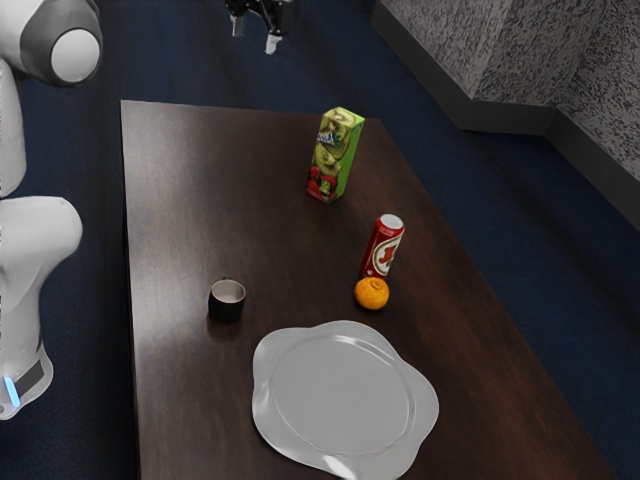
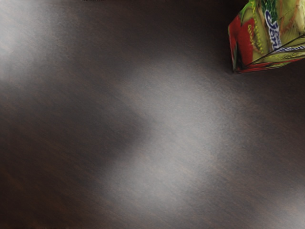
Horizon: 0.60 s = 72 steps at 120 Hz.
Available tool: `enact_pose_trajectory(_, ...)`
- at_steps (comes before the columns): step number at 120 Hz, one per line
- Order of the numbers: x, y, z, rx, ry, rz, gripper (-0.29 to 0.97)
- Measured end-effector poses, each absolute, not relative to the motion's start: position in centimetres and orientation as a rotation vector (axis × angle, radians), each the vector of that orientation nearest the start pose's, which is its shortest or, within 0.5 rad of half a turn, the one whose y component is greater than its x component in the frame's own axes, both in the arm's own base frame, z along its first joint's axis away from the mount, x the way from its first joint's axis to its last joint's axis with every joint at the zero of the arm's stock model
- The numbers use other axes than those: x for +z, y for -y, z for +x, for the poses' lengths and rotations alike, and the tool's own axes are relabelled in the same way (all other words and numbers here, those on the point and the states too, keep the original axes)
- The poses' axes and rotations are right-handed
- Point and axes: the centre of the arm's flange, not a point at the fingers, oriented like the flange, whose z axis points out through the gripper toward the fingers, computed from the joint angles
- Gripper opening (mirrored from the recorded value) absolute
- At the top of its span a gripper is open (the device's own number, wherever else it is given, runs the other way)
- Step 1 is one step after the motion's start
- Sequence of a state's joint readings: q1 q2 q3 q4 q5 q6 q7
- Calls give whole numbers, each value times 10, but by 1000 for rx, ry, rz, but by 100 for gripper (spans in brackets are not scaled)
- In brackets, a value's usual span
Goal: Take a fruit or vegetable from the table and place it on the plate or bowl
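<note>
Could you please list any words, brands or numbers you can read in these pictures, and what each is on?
Juice carton: a blue logo with white lettering, too blurred to read.
Can: white markings on red, too small to read.
Small yellow lettering also shows on the carton, beside the blue logo.

no word can be read for sure. the carton has a blue patch near its top with curly white letters on it, but in the exterior view they are too small to make out. in the wrist view the carton shows that blue patch with white letters too, and i cannot tell what they spell. around the patch are pictures of green kiwi slices, and there is a red part lower down. the can is red with a white shape and dark marks on its side, too small to read.
</note>
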<state>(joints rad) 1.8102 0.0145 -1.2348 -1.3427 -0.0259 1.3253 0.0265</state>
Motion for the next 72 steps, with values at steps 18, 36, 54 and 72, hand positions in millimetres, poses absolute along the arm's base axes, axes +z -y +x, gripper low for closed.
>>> enact_pose_trajectory(18,709,-356,390,-34,1098,-2980,66)
enact_pose_trajectory(36,829,-336,351,-325,1122,-2767,66)
enact_pose_trajectory(54,800,-134,480,-273,433,-3037,66)
enact_pose_trajectory(72,752,29,513,-184,59,-3016,66)
